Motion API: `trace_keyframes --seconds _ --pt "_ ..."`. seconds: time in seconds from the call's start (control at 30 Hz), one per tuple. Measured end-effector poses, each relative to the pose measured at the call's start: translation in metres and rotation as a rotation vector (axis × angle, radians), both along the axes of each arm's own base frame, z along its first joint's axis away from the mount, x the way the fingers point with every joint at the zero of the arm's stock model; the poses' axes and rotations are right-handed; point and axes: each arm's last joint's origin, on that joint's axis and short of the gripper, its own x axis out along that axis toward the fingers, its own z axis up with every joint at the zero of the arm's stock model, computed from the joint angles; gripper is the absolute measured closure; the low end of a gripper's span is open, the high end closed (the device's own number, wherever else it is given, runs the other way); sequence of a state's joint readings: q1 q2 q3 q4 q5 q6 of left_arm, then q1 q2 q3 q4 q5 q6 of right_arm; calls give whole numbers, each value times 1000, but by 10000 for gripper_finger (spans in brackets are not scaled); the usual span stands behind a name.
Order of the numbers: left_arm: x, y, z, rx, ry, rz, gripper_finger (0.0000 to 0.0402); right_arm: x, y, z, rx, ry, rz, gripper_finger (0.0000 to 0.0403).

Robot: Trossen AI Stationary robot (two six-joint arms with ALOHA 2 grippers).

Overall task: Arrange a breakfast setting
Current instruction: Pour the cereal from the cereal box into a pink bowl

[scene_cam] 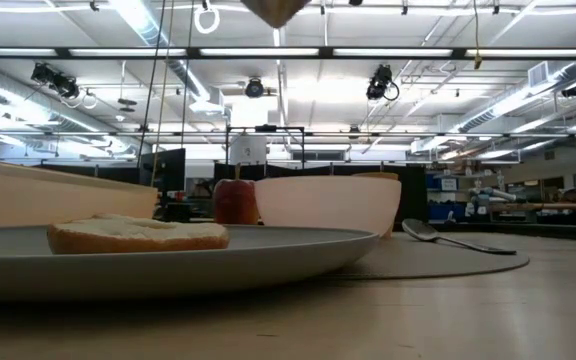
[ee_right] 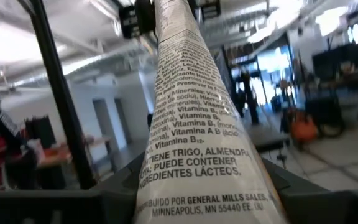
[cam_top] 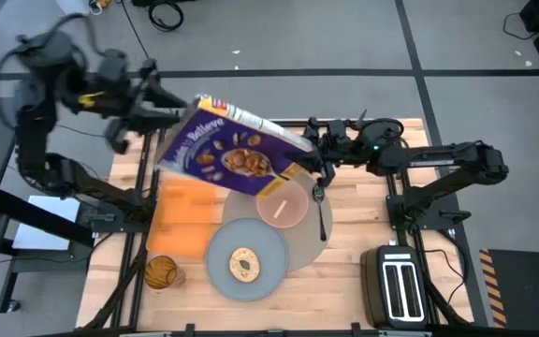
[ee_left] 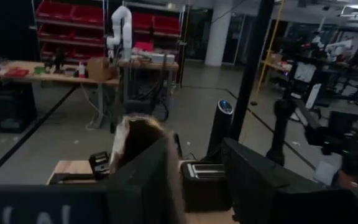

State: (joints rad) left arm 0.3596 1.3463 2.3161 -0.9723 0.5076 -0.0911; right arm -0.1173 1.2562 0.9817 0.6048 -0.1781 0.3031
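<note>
A purple cereal box (cam_top: pixel 227 150) hangs tilted above the table, one corner (scene_cam: pixel 278 10) low over the pink bowl (cam_top: pixel 282 204). My right gripper (cam_top: pixel 314 154) is shut on its right end. My left gripper (cam_top: pixel 162 117) is open at its left end, and the box (ee_left: pixel 145 149) stands between the fingers. The bowl and metal spoon (cam_top: pixel 321 211) lie on the round mat (cam_top: pixel 302 248). The bagel half lies on the grey plate (cam_top: pixel 223 281). The orange cup (cam_top: pixel 162 272) stands at the near left. The apple (scene_cam: pixel 234 200) shows behind the bowl. My right gripper pinches the box's right end between its two fingers, one on each broad face, with the printed narrow side (ee_right: pixel 191 143) facing the wrist. The fingers come level from the table's right. The box is lifted clear and tilted. My left gripper has the box's left end (ee_left: pixel 135 134) beside one finger (ee_left: pixel 73 199), with a gap to the other finger (ee_left: pixel 278 186). I cannot tell whether it touches the box.
An orange rectangular tray (cam_top: pixel 183 217) lies left of the mat. A black toaster (cam_top: pixel 399 285) stands at the near right corner. The plate overlaps the mat's near left part.
</note>
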Motion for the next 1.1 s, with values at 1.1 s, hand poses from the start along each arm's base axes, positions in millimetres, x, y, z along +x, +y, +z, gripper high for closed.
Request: trace_keyframes --seconds 1.1 --pt "78 -6 -5 -149 -36 175 237 -208 25 -67 134 345 -5 236"
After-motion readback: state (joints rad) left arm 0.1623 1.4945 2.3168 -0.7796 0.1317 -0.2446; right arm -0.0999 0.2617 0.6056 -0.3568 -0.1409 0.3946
